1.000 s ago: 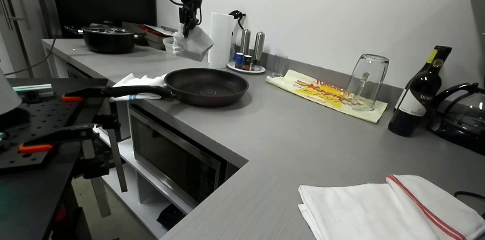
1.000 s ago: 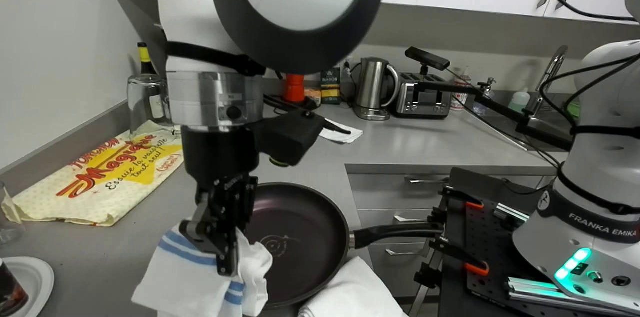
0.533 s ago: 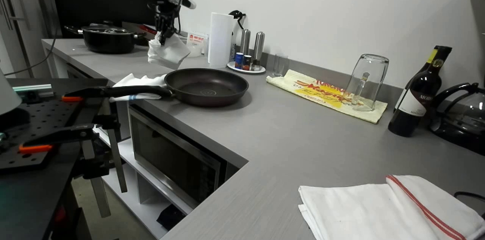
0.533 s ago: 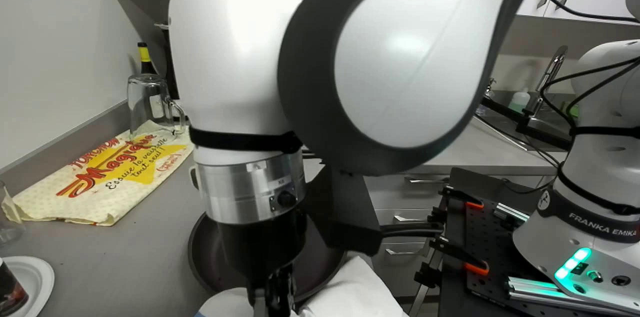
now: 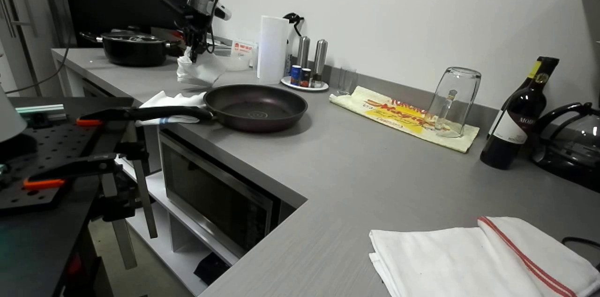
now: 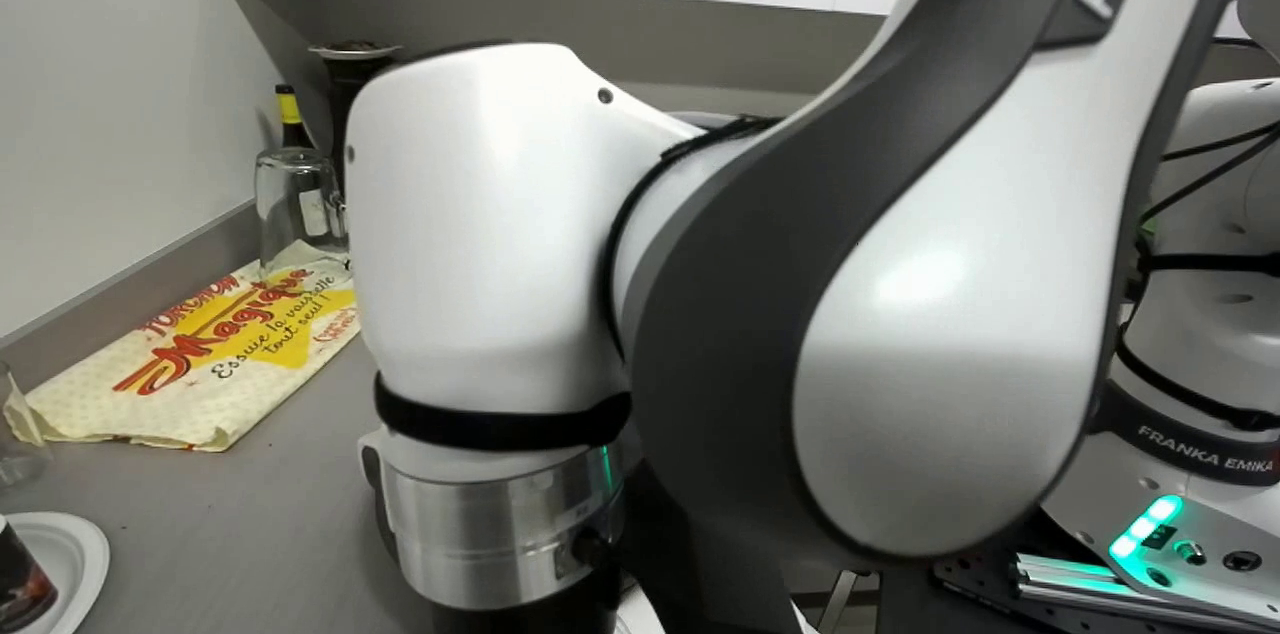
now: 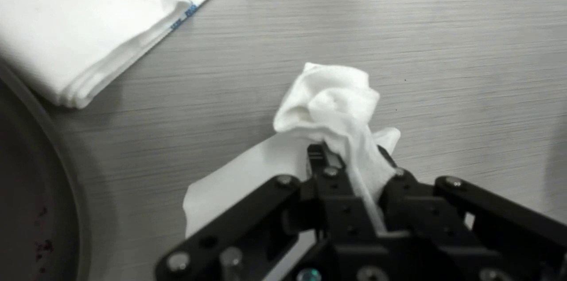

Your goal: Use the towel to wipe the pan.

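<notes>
While a paper towel roll (image 5: 273, 51) stands on the counter (image 5: 365, 184) and a glass mug (image 5: 457, 95) rests on a printed yellow cloth (image 5: 375, 109), a folded white cloth (image 7: 88, 28) lies just beside the pan (image 5: 256, 107), partly screened by the pan's handle (image 5: 164, 112) in an exterior view. The arm (image 6: 730, 344) hides the pan in an exterior view; the wrist view crops it. Near the pan, the gripper (image 7: 352, 154) is clenched on the towel (image 7: 330, 99), whose folds bulge past the fingertips (image 7: 316, 159); whether the towel touches the counter cannot be told.
</notes>
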